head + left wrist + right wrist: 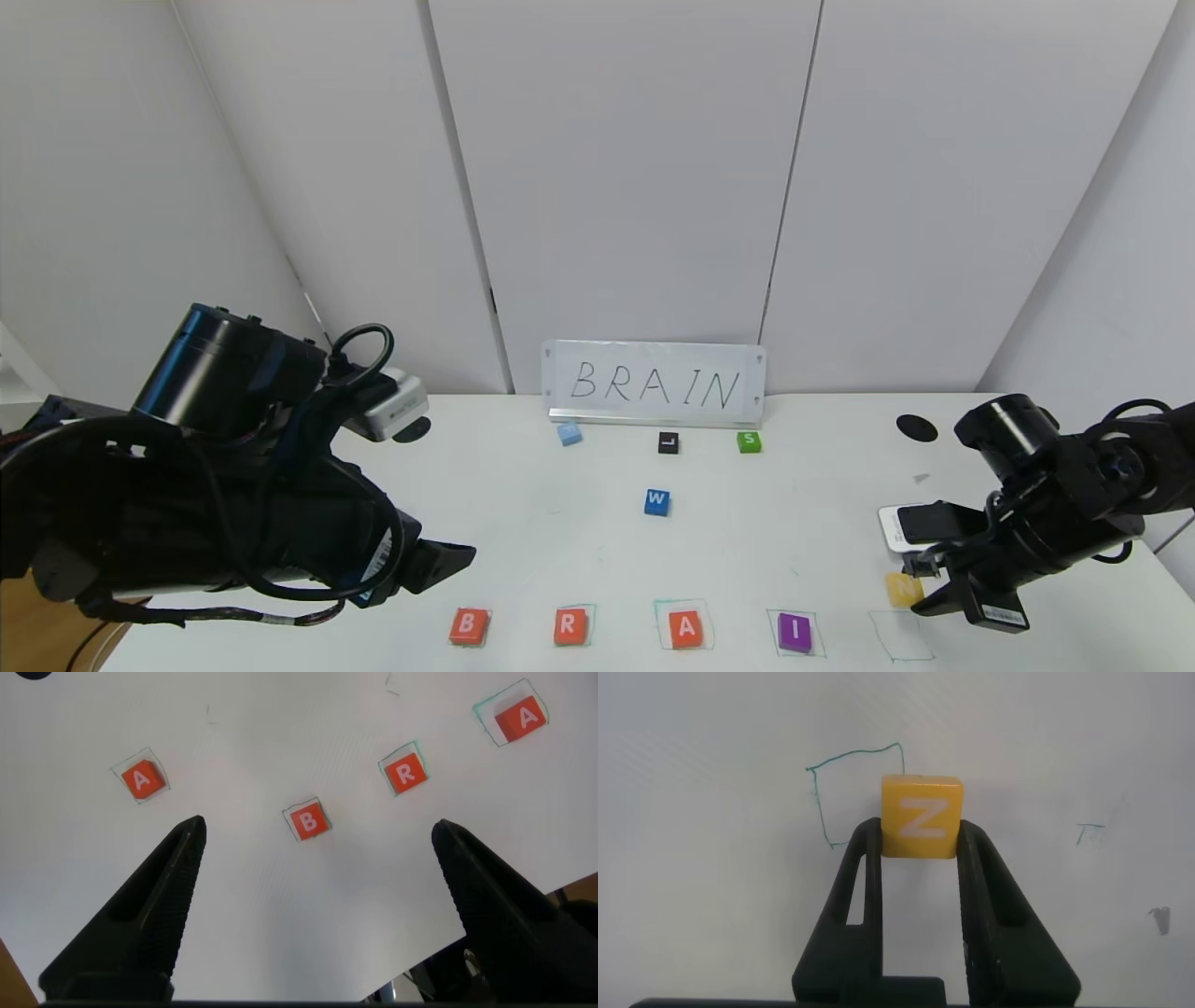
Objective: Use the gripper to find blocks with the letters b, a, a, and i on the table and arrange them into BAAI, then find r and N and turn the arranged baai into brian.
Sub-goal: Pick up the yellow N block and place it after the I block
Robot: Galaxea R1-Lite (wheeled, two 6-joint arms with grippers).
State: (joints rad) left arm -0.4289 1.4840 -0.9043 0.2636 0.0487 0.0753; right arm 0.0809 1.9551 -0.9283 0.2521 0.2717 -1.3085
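On the white table (560, 551) a front row holds the orange-red B (469, 625), the orange-red R (570, 625), an orange-red A (686, 628) and the purple I (794, 632), each in a green square. My right gripper (915, 586) is shut on the yellow N (902, 589), close behind the empty green square (898, 635). The right wrist view shows the N (923, 815) between the fingers (864, 849). My left gripper (318, 829) is open and empty over the B (308, 820). A second A (142, 780) lies apart from the row.
A BRAIN sign (653, 385) stands at the back. In front of it lie a light blue block (569, 434), a black block (667, 442), the green S (749, 441) and the blue W (656, 502). A black hole (917, 427) is at back right.
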